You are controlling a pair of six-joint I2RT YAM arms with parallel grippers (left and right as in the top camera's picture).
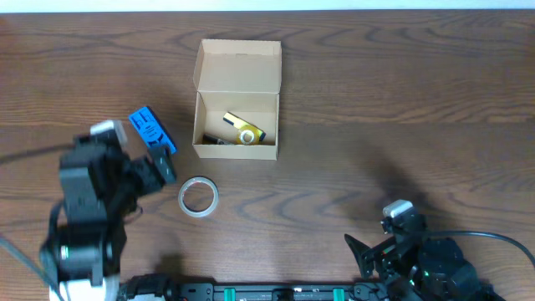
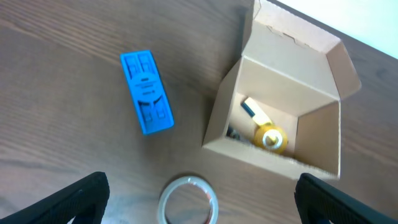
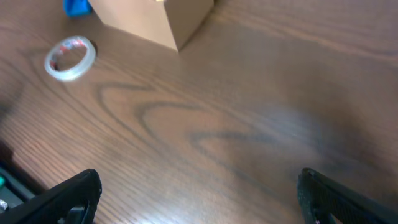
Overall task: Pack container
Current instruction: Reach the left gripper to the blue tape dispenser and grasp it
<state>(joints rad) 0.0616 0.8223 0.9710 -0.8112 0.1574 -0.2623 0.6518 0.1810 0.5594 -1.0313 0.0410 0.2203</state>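
Your left gripper [image 2: 202,199] is hanging with its jaws spread wide and empty, the tape roll [image 2: 186,182] lying between them. On the descent, a finger could be catching the ring's edge and skidding it off, or nudging the container [image 2: 225,106], which is sitting open just ahead and rightward. Your right gripper [image 3: 199,190], also gaping and empty, is waiting well apart from it.

Soft, even light is falling across the desk [image 1: 376,100], leaving only faint shadows (one vague smudge right of centre). The right wrist view is looking blurred; the overhead is reading sharp except for the blurred left arm.
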